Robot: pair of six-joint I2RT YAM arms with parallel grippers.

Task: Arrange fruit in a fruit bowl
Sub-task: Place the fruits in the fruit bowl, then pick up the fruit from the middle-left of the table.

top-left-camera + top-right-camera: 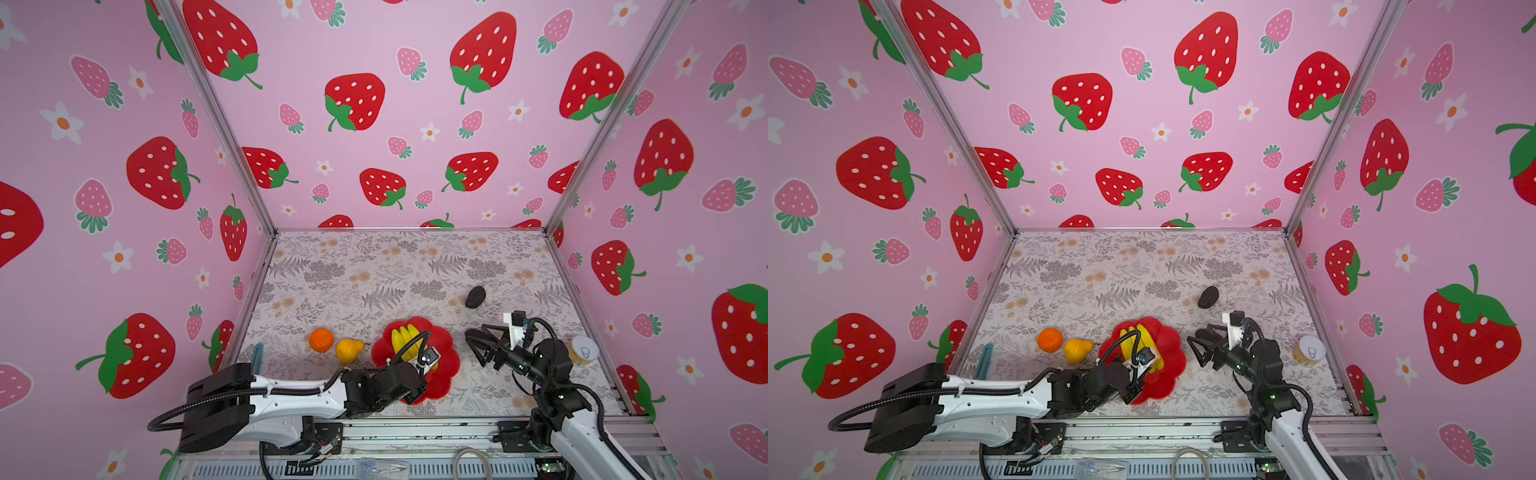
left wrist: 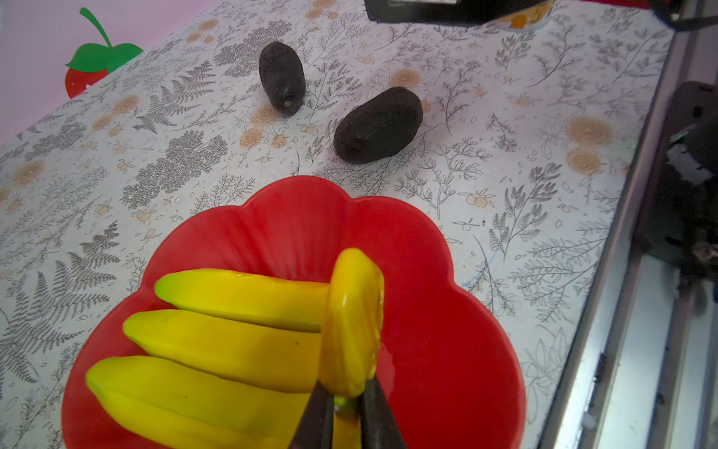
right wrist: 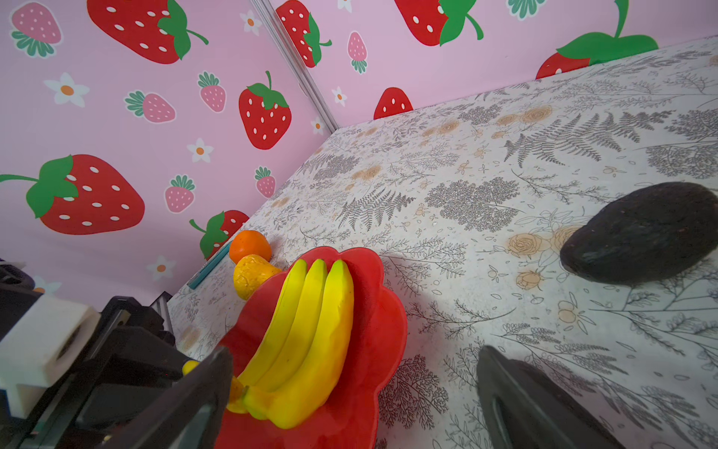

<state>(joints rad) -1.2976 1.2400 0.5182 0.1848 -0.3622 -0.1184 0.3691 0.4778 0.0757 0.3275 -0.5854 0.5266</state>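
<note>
Two arms, bananas in the bowl

L gripper (image 2: 347,392) is clamped on the stem of the banana bunch (image 2: 233,342). The bunch lies inside the red bowl (image 2: 447,330), near-centre on the table (image 1: 374,270). The top views hide that grip behind the wrist; only the L wrist view shows it. R gripper (image 1: 473,347) hangs just right of the bowl, jaws wide apart, holding nothing. Both top views show one avocado (image 1: 475,296) clearly, far-right of the bowl. The L wrist view shows a second avocado (image 2: 379,130) btwn it and the bowl. Orange (image 1: 321,340) & pear (image 1: 348,350) sit side by side left of the bowl. Can (image 1: 584,351) stands at the right edge.
</note>
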